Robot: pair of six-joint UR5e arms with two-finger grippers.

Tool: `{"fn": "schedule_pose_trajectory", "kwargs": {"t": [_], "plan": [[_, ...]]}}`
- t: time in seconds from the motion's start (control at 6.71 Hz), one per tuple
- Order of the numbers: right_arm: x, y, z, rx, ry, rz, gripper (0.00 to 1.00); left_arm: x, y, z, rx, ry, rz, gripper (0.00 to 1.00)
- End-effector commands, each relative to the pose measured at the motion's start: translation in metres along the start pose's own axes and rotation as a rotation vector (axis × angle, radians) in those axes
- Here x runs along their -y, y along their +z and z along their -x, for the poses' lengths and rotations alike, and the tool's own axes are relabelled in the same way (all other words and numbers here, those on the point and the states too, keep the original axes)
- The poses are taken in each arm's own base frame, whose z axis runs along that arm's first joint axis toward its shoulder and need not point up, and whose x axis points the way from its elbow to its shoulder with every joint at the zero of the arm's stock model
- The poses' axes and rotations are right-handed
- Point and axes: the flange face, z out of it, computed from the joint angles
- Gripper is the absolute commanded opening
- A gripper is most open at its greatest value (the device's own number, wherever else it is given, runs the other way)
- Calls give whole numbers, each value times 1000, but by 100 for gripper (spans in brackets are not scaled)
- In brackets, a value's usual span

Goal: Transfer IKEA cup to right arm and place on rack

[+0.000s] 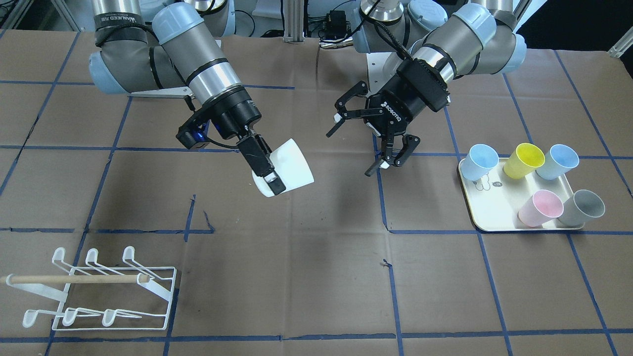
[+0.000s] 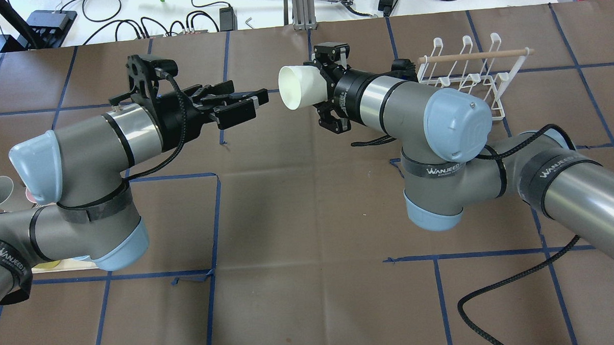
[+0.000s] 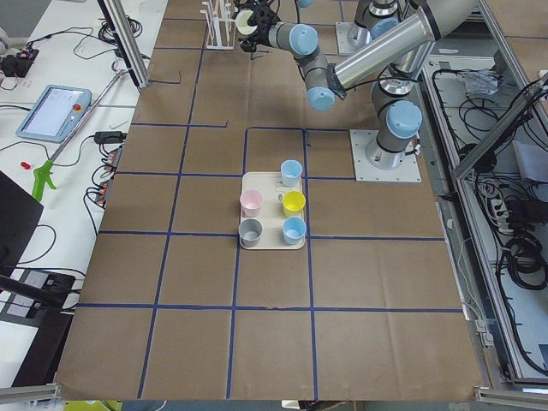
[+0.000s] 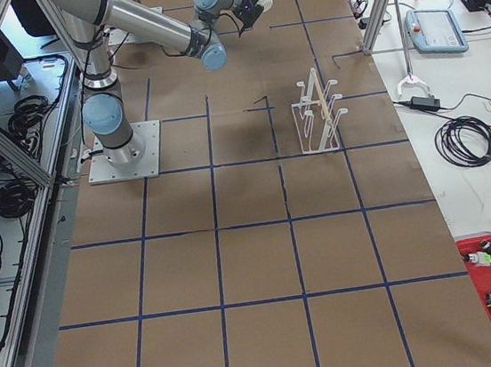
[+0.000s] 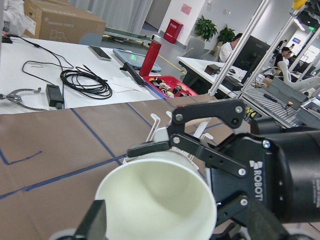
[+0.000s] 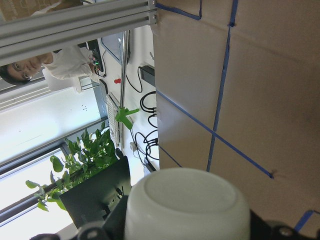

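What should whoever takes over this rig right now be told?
Left gripper: open, empty, facing the cup's mouth, clear of it.
Right gripper: shut on the white cup, held tilted above the table.
Rack: on the table on the robot's right side, no cup on it.
Done: the cup is in the right arm's grip.
Left: carry it to the rack and set it on a prong.

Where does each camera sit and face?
Front-facing: across table, facing robot; right arm, left arm.
Overhead: behind robot, looking down; both arms, left claw open.
Exterior left: robot's left end; tray near, arms far.
Exterior right: opposite end; rack beyond empty table.
Left wrist: white cup's mouth, right claw.
Right wrist: cup's base, right claw.
Both wrists share the cup.
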Motion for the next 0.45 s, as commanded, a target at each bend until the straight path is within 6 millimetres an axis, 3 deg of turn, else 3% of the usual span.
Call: {"fn": "schedule_pose_trajectory", "kwargs": {"t": [0.0, 0.3], "plan": [[54, -13, 22, 40, -179, -92, 27, 10, -7, 29, 211, -60, 13, 99], [79, -19, 54, 63, -494, -164, 16, 50, -5, 52, 445, -169, 139, 99]]}}
